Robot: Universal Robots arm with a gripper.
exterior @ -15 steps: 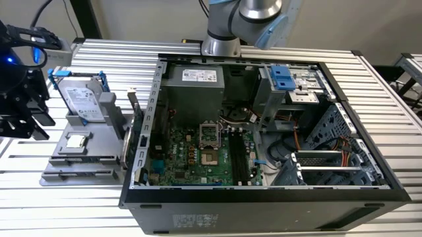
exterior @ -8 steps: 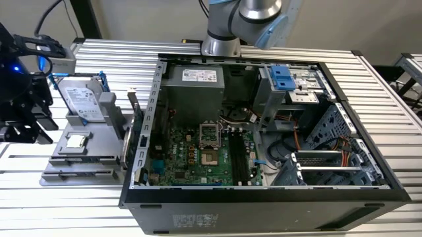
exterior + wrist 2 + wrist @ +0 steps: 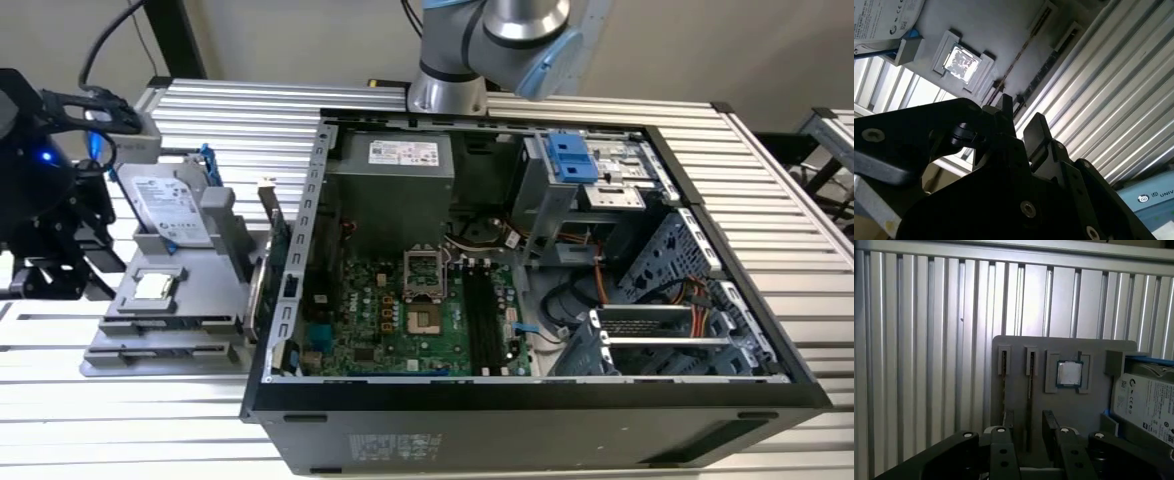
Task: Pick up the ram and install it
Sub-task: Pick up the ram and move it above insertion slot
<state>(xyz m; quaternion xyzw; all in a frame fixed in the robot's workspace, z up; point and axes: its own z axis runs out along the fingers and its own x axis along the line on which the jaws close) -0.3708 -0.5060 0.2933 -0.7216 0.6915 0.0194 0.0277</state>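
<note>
An open computer case (image 3: 534, 430) is sitting mid-frame on the ribbed bench (image 3: 227, 110), a green motherboard (image 3: 387, 320) lying inside. At the exterior view's left, a gray holder (image 3: 147, 325) is carrying a silver hard drive (image 3: 167, 205) and a square chip (image 3: 154, 287).

You see the gripper (image 3: 1028, 432) with its fingers (image 3: 1003, 426) apart, and between them a ram (image 3: 1029, 390) standing edge-on in a slot of the grey holder (image 3: 1094, 405). A second ram (image 3: 1003, 385) stands in the neighbouring slot. Near them lie a chip (image 3: 1069, 373) and a drive (image 3: 1146, 400), all on the ribbed table (image 3: 929, 340).
</note>
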